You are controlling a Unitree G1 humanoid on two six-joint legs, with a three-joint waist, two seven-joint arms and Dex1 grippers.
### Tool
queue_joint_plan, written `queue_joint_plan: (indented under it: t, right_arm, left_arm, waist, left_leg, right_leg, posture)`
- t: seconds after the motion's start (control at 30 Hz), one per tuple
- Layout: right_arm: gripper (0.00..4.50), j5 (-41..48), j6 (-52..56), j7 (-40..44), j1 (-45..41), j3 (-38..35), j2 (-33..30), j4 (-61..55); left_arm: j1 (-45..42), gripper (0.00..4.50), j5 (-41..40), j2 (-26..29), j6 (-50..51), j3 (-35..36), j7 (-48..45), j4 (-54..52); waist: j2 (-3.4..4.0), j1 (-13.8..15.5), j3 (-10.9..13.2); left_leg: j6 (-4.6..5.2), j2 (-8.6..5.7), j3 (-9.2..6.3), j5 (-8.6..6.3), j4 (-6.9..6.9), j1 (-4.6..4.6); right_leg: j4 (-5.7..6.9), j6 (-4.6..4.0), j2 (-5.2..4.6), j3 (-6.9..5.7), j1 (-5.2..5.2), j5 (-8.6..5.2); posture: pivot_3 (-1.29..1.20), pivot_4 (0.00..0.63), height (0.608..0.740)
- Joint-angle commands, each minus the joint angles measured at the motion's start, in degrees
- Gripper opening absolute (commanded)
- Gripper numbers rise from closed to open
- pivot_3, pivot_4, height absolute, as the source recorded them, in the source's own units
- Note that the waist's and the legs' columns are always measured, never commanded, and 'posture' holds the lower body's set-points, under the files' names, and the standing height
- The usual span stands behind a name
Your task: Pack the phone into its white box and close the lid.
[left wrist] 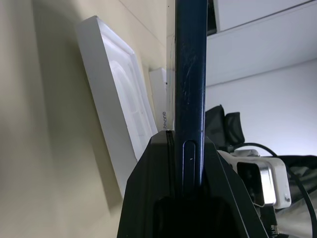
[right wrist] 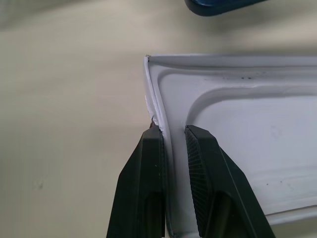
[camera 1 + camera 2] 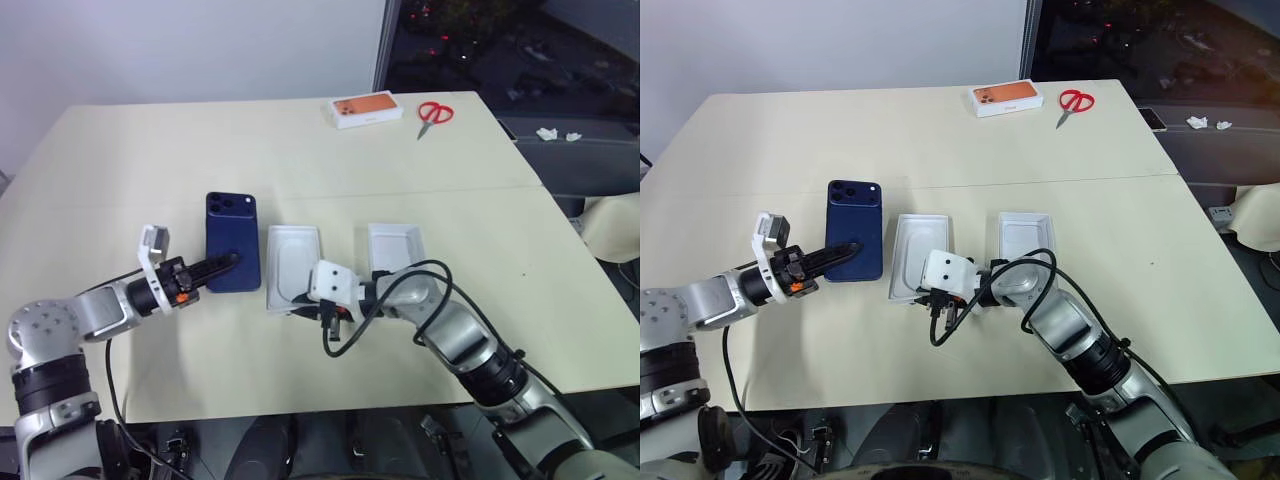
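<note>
My left gripper (image 3: 228,262) is clamped nearly shut on the near edge of the phone (image 3: 232,241), a dark navy-blue rounded-corner slab held back-up above the pale cream table (image 3: 150,150), its square camera cluster at the 12 o'clock end. In the left wrist view the phone's thin edge runs straight up out of my two black fingers (image 1: 163,163).

Just beside the phone at 3 o'clock lies a shallow white rectangular tray with a rounded recess pressed into its floor (image 3: 293,268). My right gripper (image 2: 173,141) has its fingers narrowed around this tray's thin wall close to a near corner, one finger outside and one inside; they are opening around the rim. Whether this piece is the white box or an insert I cannot tell. Further along at 3 o'clock sits a second shallow white tray (image 3: 396,247), open side up, which may be the lid or the box.

Nothing is packed yet: the phone is outside every tray, and no lid is on. Left to do: place the phone inside, then cover it.

At the far edge, around 1 o'clock, an orange-topped white box (image 3: 367,110) and red-handled scissors (image 3: 434,114) lie side by side.
</note>
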Motion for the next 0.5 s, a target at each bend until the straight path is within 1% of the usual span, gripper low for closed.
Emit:
queue_joint_plan:
  t: [0.03,0.07,0.13,0.17,0.27,0.43,0.47,0.5]
  right_arm:
    - [1.54,0.9,1.9,-0.1,-0.7,0.4,1.3,0.4]
    - [1.95,1.0,1.9,-0.1,-0.5,0.4,1.5,0.2]
    - [3.08,1.0,1.9,-0.1,-0.4,0.1,1.7,0.1]
    - [3.48,0.7,1.5,-0.4,-0.4,0.0,1.7,0.0]
    - [3.48,2.9,2.1,0.6,-0.3,-1.8,1.5,-1.3]
    - [3.48,9.8,4.7,2.2,-0.7,-8.4,0.8,-3.6]
    - [3.48,11.1,5.4,2.7,-0.8,-10.0,0.1,-3.7]
    - [3.48,12.1,5.6,3.7,-0.6,-11.7,-1.6,-3.6]
  left_arm:
    - [-1.3,0.0,-1.4,0.8,-0.8,0.7,-1.7,-0.7]
    - [-1.3,0.0,-1.4,0.7,-0.8,0.7,-1.6,-0.7]
    - [-1.4,0.0,-1.5,0.6,-0.8,0.6,-1.5,-0.6]
    - [-1.3,0.0,-1.5,0.4,-0.7,0.4,-1.4,-0.7]
    - [-0.9,0.0,-1.9,-0.4,-0.3,-0.1,-1.2,-1.2]
    - [-1.4,0.0,-3.0,-2.4,0.3,-0.1,0.1,-1.3]
    - [-1.7,0.0,-3.8,-3.3,0.8,0.0,0.9,-0.9]
    - [-1.3,0.0,-2.8,-4.0,0.5,-0.9,1.3,-1.7]
  waist:
    - [0.0,0.0,0.0]
    - [0.0,0.0,0.0]
    - [0.0,0.0,0.0]
    - [0.0,0.0,0.0]
    - [0.0,-0.1,0.0]
    - [0.0,0.0,0.0]
    - [0.0,0.0,0.0]
    - [0.0,0.1,0.0]
  left_leg:
    - [0.0,0.0,0.0,0.0,0.0,0.0]
    - [0.0,0.0,0.0,0.0,0.0,0.0]
    - [0.0,0.0,0.0,0.0,0.0,0.0]
    - [0.0,0.0,0.0,0.0,0.0,0.0]
    - [0.0,0.0,0.0,0.0,0.0,0.0]
    - [0.01,0.0,0.0,0.0,0.01,-0.01]
    - [0.01,0.0,0.0,0.0,0.02,-0.01]
    - [0.01,0.0,0.0,0.0,0.03,-0.01]
  right_leg:
    - [0.0,0.0,0.0,0.0,0.0,0.0]
    - [0.0,-0.01,0.0,0.0,0.0,0.01]
    - [0.01,-0.03,0.0,0.0,-0.01,0.02]
    - [0.02,-0.03,0.0,0.0,-0.01,0.02]
    - [0.02,-0.03,0.0,0.0,-0.01,0.02]
    - [0.02,-0.03,0.0,0.0,-0.01,0.02]
    - [0.02,-0.02,0.0,0.0,-0.01,0.02]
    - [0.02,-0.02,0.0,0.0,0.0,0.02]
  posture:
    - [0.0,0.15,0.74]
    - [0.0,0.15,0.74]
    - [0.0,0.15,0.74]
    - [0.0,0.15,0.74]
    - [0.0,0.15,0.74]
    - [0.0,0.15,0.74]
    - [0.0,0.15,0.74]
    - [0.0,0.15,0.74]
